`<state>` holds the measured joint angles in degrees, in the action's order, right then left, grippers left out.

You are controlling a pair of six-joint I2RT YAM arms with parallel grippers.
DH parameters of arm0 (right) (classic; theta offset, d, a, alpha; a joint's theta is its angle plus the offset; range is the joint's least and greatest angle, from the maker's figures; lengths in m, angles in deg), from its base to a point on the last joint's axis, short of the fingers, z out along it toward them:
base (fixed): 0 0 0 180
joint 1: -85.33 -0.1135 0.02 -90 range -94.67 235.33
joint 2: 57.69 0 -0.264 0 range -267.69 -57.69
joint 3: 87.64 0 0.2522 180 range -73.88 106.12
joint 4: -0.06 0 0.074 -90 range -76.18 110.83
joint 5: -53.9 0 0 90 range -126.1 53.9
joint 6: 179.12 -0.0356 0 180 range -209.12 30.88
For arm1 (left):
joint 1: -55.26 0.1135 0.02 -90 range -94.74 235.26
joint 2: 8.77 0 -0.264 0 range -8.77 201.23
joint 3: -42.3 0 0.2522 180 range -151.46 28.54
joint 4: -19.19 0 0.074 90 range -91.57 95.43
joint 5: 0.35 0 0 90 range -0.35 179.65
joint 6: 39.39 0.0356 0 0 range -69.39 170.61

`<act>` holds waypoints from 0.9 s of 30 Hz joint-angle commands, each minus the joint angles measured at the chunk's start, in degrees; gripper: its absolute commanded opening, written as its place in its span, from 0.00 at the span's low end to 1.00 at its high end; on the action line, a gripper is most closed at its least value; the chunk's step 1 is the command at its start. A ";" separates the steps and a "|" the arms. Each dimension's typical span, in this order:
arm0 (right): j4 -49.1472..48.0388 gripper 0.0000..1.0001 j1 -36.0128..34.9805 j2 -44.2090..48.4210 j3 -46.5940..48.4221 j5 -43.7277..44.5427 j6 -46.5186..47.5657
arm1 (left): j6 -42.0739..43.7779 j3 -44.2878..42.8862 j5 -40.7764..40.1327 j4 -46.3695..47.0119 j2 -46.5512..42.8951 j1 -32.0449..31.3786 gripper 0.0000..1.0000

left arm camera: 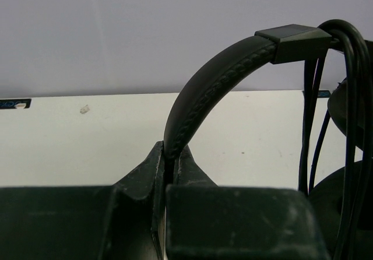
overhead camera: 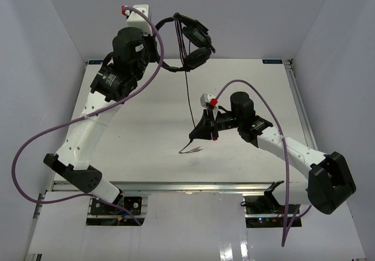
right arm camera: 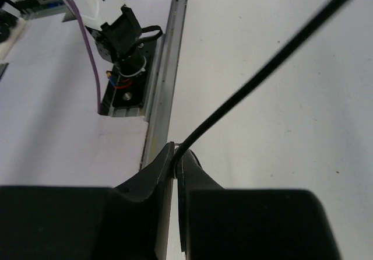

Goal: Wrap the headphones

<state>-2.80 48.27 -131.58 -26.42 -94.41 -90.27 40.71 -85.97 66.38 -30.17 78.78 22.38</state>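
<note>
Black headphones [overhead camera: 198,44] — headband [left arm camera: 215,85] with a ribbed stitch pattern; cord [overhead camera: 188,94] black, plug tips [overhead camera: 197,150] reddish. Bench [overhead camera: 140,132] white; robot cables [right arm camera: 92,56] purple.

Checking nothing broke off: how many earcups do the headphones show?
2. In the top view, the farther earcup sits just behind the nearer earcup, both at the back.

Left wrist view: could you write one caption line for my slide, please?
Left gripper shut on the headband of the headphones, above the white table, cord strands hanging at right.
</note>
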 commanded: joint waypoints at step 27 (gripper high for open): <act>35.06 0.08 -10.29 2.43 29.30 68.90 52.59 | 2.31 38.97 -0.15 12.62 -0.86 4.20 0.00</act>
<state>39.33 38.96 -129.60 1.86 -36.88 -44.83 43.38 -49.67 64.49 -20.94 80.98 26.57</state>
